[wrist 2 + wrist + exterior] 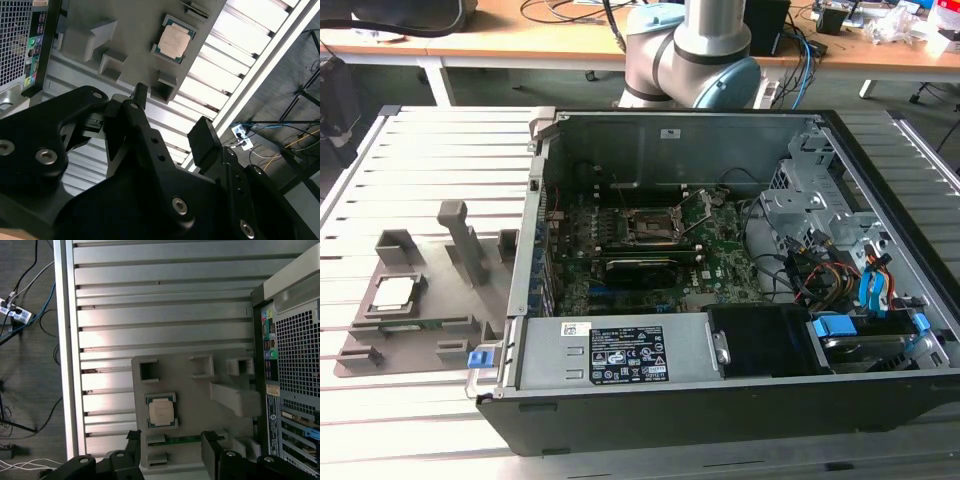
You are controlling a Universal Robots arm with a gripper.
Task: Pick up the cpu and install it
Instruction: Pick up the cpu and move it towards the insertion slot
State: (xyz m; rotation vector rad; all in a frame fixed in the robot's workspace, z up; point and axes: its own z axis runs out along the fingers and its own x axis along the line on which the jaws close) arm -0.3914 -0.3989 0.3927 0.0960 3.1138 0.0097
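Finds computer case (720,300) lid-off | notes grey holder plate (430,290) at 9 o'clock of it in the exterior view | hovers gripper (170,437) over plate, part open, grasping nothing | sees socket (645,228) apparently vacant | spots cpu (395,292) seated in plate, untouched | judges pick and install both pending

Bright room light, glare bands on slatted table (165,335), soft sheen on cpu (173,39), computer case (620,150) interior shadowed

Slatted metal table (450,150) with grey holder tray (430,290) beside open computer case (720,410)
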